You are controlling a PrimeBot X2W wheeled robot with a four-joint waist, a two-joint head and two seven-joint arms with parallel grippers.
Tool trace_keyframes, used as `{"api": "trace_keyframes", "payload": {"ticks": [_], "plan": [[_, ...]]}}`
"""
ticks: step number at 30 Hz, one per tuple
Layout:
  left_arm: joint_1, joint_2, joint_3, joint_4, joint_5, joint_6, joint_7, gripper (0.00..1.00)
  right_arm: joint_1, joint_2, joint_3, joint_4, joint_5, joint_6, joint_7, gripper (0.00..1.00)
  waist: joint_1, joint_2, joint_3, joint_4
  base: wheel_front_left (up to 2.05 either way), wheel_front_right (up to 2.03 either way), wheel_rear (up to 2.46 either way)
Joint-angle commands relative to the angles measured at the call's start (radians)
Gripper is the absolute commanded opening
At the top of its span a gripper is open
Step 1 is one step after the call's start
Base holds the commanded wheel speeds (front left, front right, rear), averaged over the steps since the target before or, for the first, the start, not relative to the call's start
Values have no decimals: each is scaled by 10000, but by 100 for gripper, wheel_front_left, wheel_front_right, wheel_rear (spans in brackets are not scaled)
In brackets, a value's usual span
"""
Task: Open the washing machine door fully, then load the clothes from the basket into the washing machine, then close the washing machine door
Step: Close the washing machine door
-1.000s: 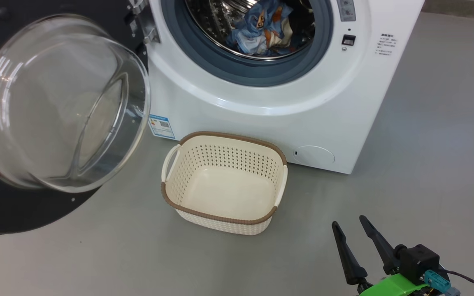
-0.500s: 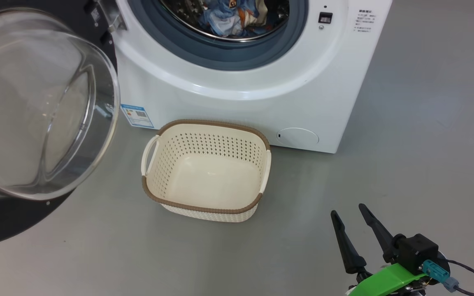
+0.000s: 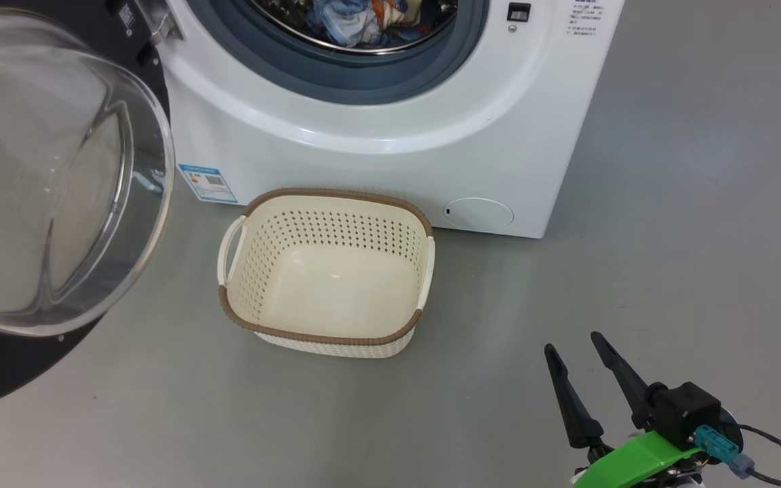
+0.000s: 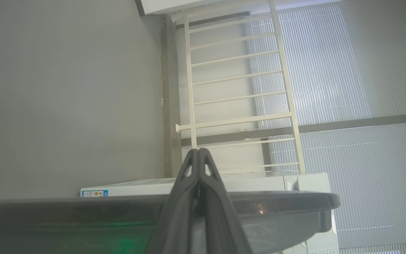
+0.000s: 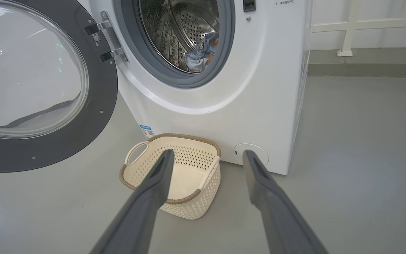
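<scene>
We judged closing next: the washing machine door (image 3: 45,176) stood wide open, left of the washing machine (image 3: 377,163). Clothes (image 3: 356,20) lay inside it, and the basket (image 3: 326,335) before it was empty. Our left gripper (image 4: 198,155), pinched shut, seemed nearer the door's rim; our right gripper (image 3: 573,343), spread and holding nothing, hung before the machine's right corner.

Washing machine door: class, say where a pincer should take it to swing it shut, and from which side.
Hook the black rim away from the hinge, coming from behind its outer face: the door stands wide open, and the bulging glass bowl likely offers no purchase.
</scene>
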Motion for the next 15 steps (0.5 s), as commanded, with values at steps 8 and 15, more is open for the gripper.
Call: {"api": "trace_keyframes", "payload": {"ticks": [8, 15], "plan": [[219, 449, -25, -588, -235, -109, 635, 0, -305, -40, 301, -177, -3, 62, -49, 100, -1, 0, 0, -49, 0, 0, 0], [573, 196, -186, -920, -635, -111, 1707, 0, -264, -28, 316, -101, 42, 62, -49, 100, -1, 0, -57, -4, 0, 0, 0]]}}
